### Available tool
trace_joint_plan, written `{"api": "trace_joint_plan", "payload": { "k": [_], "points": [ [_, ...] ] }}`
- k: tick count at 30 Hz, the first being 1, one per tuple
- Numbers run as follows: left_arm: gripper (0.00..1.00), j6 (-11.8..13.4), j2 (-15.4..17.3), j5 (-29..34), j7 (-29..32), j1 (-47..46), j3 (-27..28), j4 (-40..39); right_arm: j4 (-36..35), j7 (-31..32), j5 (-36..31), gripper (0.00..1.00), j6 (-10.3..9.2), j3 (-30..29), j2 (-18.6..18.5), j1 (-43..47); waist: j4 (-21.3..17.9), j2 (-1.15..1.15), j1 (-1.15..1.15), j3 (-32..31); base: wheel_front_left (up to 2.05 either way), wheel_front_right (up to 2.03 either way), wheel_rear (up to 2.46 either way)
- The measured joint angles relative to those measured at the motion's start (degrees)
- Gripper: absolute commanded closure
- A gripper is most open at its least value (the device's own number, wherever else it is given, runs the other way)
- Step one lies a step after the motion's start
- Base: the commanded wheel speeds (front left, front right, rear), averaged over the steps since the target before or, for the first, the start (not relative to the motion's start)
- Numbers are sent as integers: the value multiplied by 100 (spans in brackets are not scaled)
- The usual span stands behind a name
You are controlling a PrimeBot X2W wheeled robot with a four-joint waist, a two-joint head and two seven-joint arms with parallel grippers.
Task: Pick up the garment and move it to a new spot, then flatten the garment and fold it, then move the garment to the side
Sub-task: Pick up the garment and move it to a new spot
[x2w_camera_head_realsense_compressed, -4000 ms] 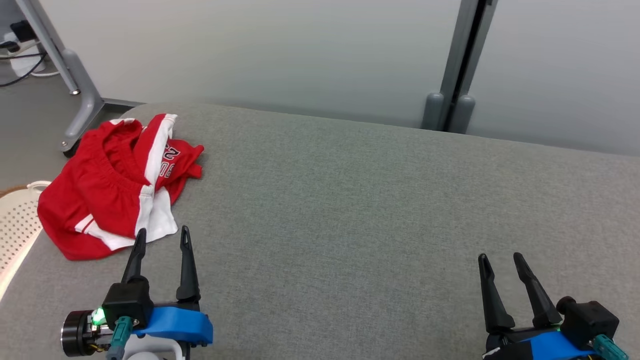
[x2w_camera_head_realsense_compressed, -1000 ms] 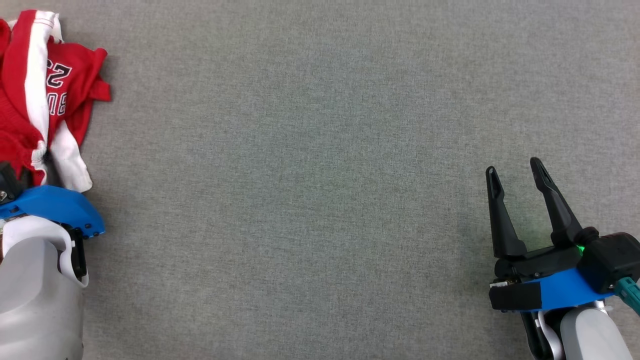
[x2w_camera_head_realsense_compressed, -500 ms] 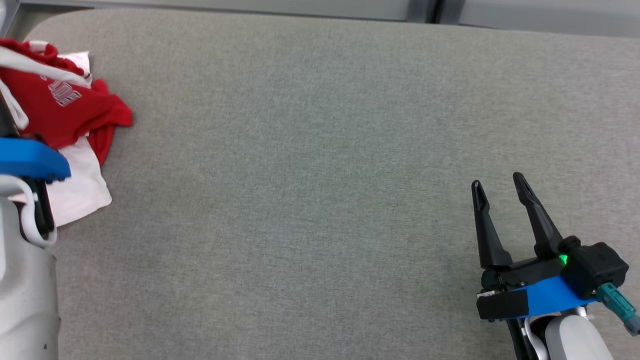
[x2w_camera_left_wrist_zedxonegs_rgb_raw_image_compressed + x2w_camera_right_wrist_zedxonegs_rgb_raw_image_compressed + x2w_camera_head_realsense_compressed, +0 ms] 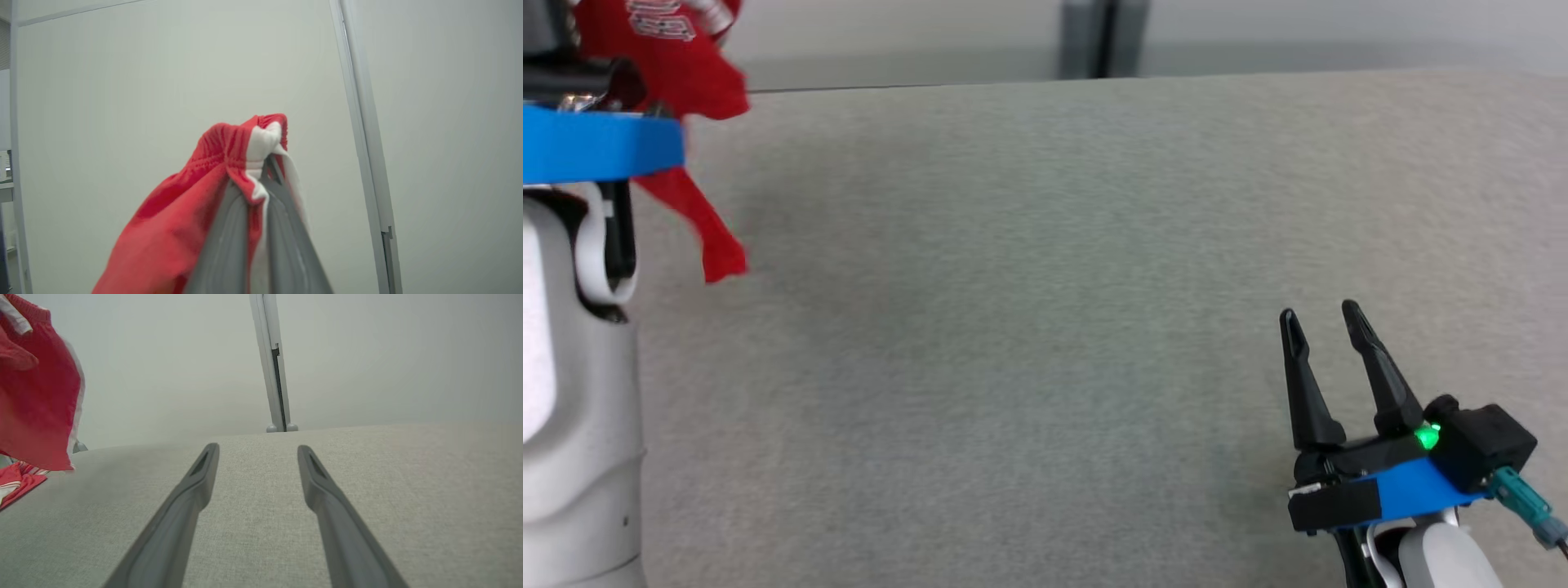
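The garment is running off the head view's top and left edges, blurring, its print too smeared to read. In the left wrist view its lower part is dropping past the bottom edge, while bunched cloth is covering the tips of the left claw. In the right wrist view it is blurring against the left edge.

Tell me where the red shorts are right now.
Head view, far upper left: the red shorts hang from the left gripper, jaws shut on the waistband, above the left end of the grey fabric surface.
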Motion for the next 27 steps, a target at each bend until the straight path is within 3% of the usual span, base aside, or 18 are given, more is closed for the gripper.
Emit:
{"api": "trace_joint_plan", "payload": {
  "k": [7, 15, 20, 27],
  "points": [
    [100, -134, -324, 3, 359, -377, -686, -601, -57, -4, 227, 0, 0, 43, 2, -2, -764, 0, 0, -6, 0, 0, 0],
    [100, -212, -705, -45, 466, -582, -1549, -282, -69, -4, 383, 0, 0, 51, 3, -3, -1458, 0, 0, 1, 0, 0, 0],
    [100, -248, -857, -149, 374, -387, -1913, 212, -65, -4, 423, 0, 0, 58, 2, -1, -1609, 0, 0, -12, 0, 0, 0],
    [100, -245, -917, -388, 135, 714, -2126, 1011, -43, -5, 425, 0, 0, 23, 4, 10, -1498, 0, 0, -9, 0, 0, 0]
  ]
}}
